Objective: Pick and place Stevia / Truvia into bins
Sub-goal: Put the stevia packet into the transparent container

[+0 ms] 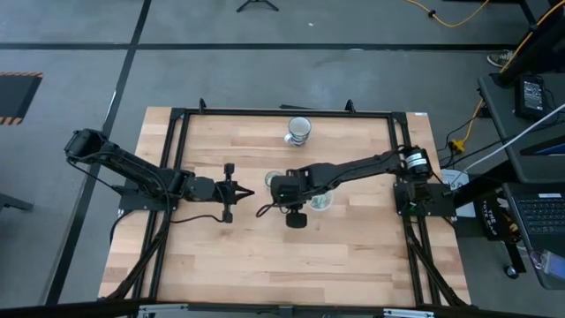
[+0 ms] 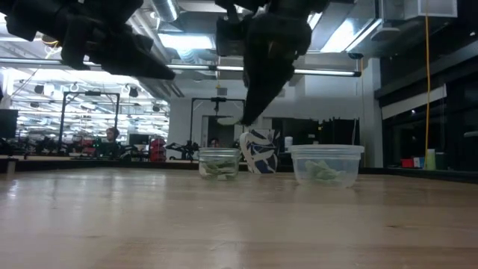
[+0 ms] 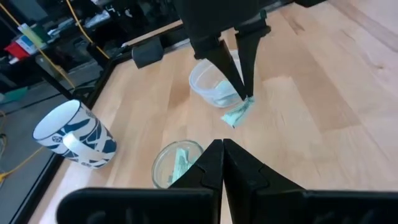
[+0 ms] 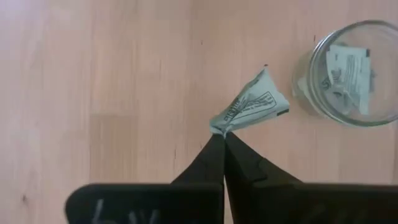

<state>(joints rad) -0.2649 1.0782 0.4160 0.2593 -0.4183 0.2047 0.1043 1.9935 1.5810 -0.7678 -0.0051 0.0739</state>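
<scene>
Right claw (image 4: pixel 222 138) w/ packet (image 4: pixel 252 106) near glass cup (image 4: pixel 349 71) w/ packets.

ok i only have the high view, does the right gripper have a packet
observer: yes. In the right wrist view the right gripper is shut on one corner of a light green packet.
operator: is it off the table
observer: it looks lifted. The low view shows that gripper's tip above the cups' rims.
operator: anything in the bins
observer: the glass cup and the plastic cup both hold packets.
</scene>
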